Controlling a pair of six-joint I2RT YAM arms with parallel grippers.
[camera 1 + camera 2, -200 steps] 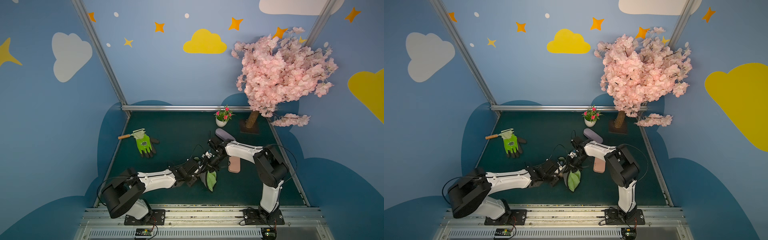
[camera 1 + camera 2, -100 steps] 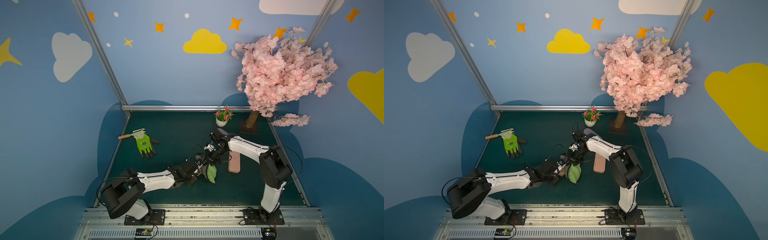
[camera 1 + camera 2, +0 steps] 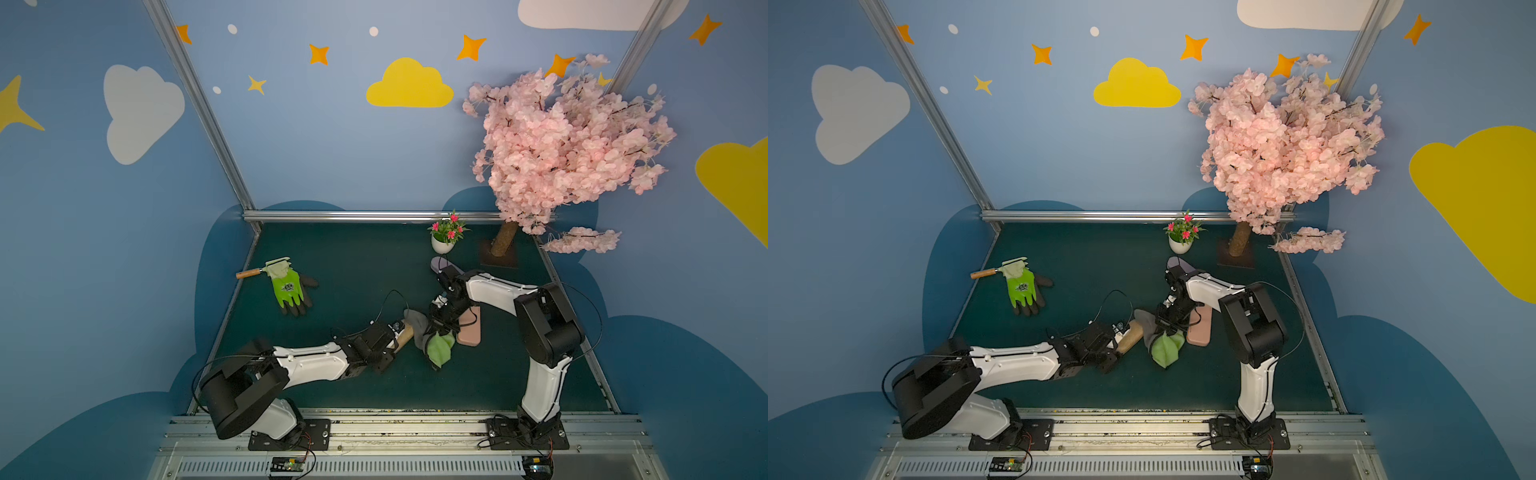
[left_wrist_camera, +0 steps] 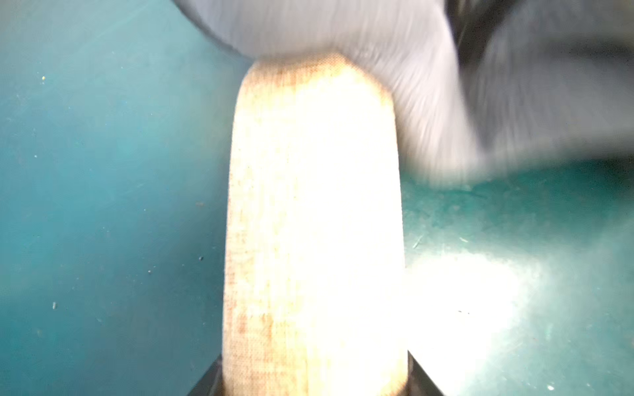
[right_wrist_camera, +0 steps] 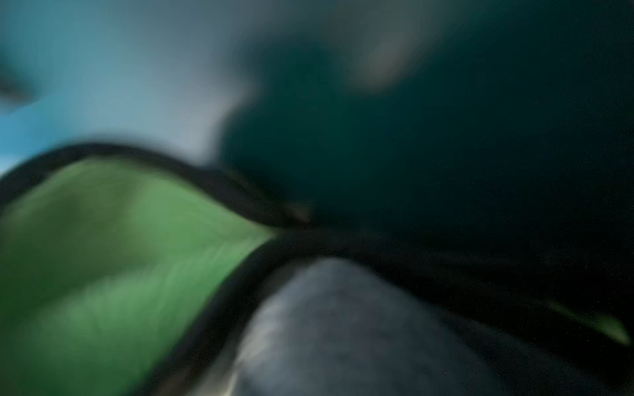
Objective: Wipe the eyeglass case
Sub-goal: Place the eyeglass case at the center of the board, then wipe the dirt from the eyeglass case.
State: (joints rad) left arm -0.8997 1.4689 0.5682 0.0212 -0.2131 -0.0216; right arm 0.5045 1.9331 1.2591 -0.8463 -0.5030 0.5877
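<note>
Nearest my base, my left gripper is clamped on one end of the tan eyeglass case. In the left wrist view the eyeglass case runs straight out from between my two dark fingers, brightly lit, above the green mat. In both top views it sticks out from the gripper at a slant towards the middle of the mat.

The case's far end is covered by the cloth, grey on one face and green on the other. In the left wrist view the grey cloth, smeared by blur, lies over the tip of the case and touches it.

My right gripper reaches down from the other side, pinched shut on that cloth. The green part hangs below it, towards the mat. The right wrist view is heavily blurred, showing the green and grey folds of cloth close to the lens.

Just beside the cloth, under my right forearm, a pink case lies flat on the mat.

Farther back on the left lies a green glove, its cuff on a wooden-handled tool. Behind my right wrist is a purple case, and beyond it, by the back rail, a flower pot and a blossom tree.
</note>
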